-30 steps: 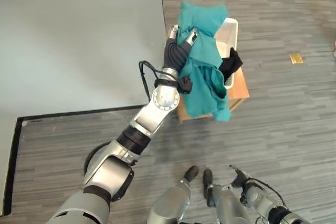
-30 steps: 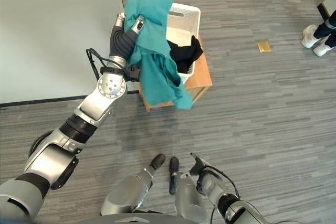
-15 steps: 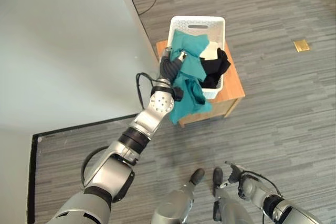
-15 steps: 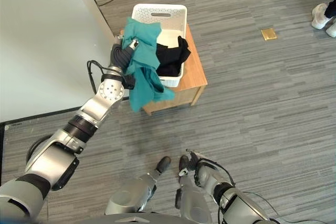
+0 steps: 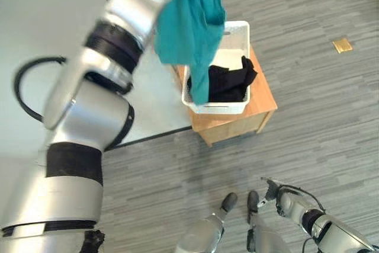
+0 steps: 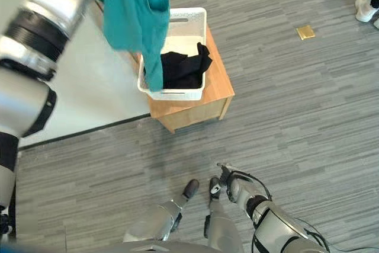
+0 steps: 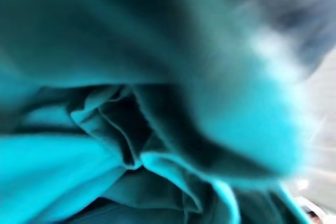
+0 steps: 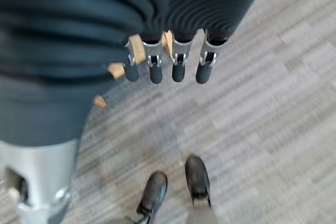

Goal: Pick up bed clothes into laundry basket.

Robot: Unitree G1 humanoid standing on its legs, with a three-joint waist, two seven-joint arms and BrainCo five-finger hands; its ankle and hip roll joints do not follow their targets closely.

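My left arm is raised high, its hand out of sight but still gripping the teal cloth. My right hand hangs low at my side, fingers relaxed and holding nothing.

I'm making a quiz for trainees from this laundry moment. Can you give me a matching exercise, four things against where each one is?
Things:
1. teal cloth
2. black garment
3. white basket
4. right hand

Places:
A. on the wooden stand
B. low beside the robot, over the floor
C. hanging above the basket
D. lying inside the basket

Pairs: 1-C, 2-D, 3-A, 4-B
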